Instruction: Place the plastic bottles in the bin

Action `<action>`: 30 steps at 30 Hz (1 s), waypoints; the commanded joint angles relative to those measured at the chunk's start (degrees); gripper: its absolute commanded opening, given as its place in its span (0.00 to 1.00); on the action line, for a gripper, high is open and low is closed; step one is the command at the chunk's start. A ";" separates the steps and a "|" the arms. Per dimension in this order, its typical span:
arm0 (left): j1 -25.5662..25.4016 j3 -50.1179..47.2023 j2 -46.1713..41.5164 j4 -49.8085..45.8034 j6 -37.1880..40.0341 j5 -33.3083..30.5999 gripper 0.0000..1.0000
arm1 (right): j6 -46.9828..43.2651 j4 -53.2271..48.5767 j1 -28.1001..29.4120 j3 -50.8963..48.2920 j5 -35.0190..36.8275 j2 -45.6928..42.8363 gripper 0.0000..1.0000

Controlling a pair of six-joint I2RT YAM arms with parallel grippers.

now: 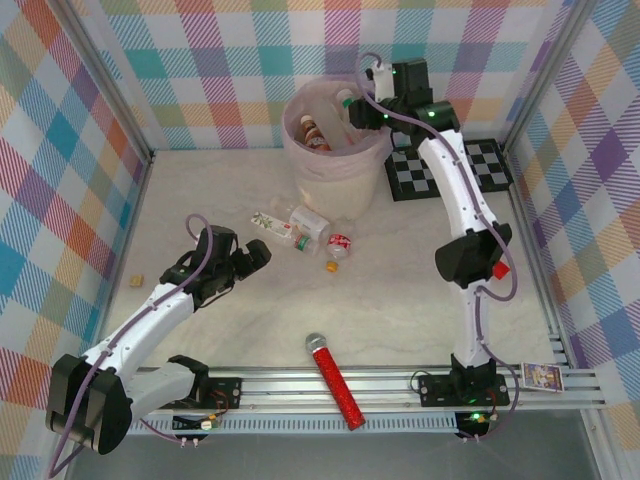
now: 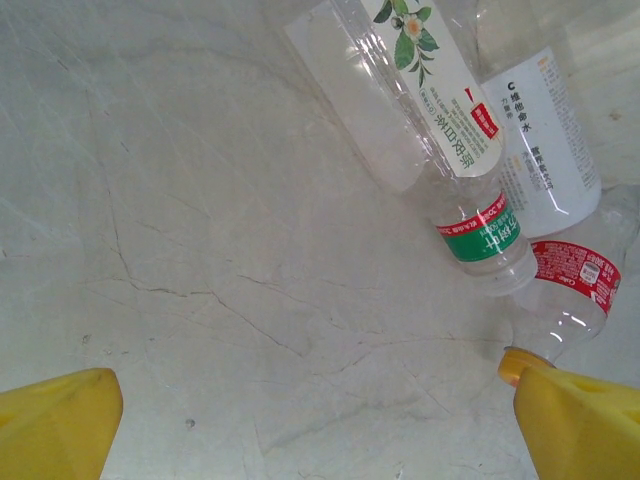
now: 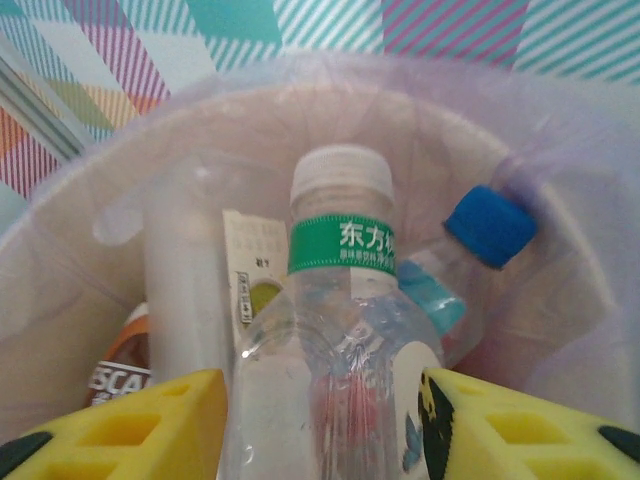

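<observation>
My right gripper (image 1: 362, 112) hangs over the far right side of the bin (image 1: 335, 185), a cream basket with a pink liner (image 3: 180, 120). Its yellow fingers (image 3: 170, 425) press both sides of a clear bottle with a green neck band and white cap (image 3: 340, 250). Below it in the bin lie a blue-capped bottle (image 3: 488, 225) and a brown one (image 3: 120, 365). In front of the bin lie several bottles (image 1: 305, 232). My left gripper (image 1: 250, 262) stands open just left of them. Its wrist view shows a floral-label bottle (image 2: 400, 90) with a green neck band, a white-label one (image 2: 540, 140) and a red-label one (image 2: 570, 280).
A red glittery microphone (image 1: 335, 380) lies near the front rail. The black-and-white checkerboard (image 1: 450, 165) sits right of the bin under the right arm. A small card (image 1: 542, 376) rests at the front right, and a tan crumb (image 1: 138, 279) at the left.
</observation>
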 commanded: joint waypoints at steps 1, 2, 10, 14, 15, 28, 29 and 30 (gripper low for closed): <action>-0.45 1.47 -0.05 1.04 -0.65 0.56 1.00 | 1.55 -0.62 0.00 1.07 -3.22 2.68 0.53; -0.45 1.50 0.02 1.08 -0.67 0.66 1.00 | 1.61 -0.61 0.01 1.00 -3.49 3.15 0.53; -0.47 2.46 2.40 4.52 -2.39 3.23 1.00 | 1.84 1.22 -0.02 1.62 -4.31 -0.31 0.61; -0.47 2.87 4.60 7.31 -3.30 3.74 1.00 | 1.31 0.17 -0.04 1.35 -3.40 -5.96 0.80; -0.50 3.26 5.29 7.78 -3.34 3.70 1.00 | 1.21 -0.37 -0.06 0.92 -3.06 -7.53 0.86; -0.62 8.93 16.71 12.51 -10.25 -0.83 1.00 | 7.00 6.88 -1.47 -44.82 -0.85 -40.50 0.99; -0.66 9.77 18.17 12.57 -11.06 -2.12 1.00 | 8.22 7.24 -1.90 -49.01 -0.90 -43.13 0.99; -0.71 10.16 19.64 13.33 -12.16 -3.43 1.00 | 9.27 7.63 -2.24 -53.14 -1.22 -45.68 0.99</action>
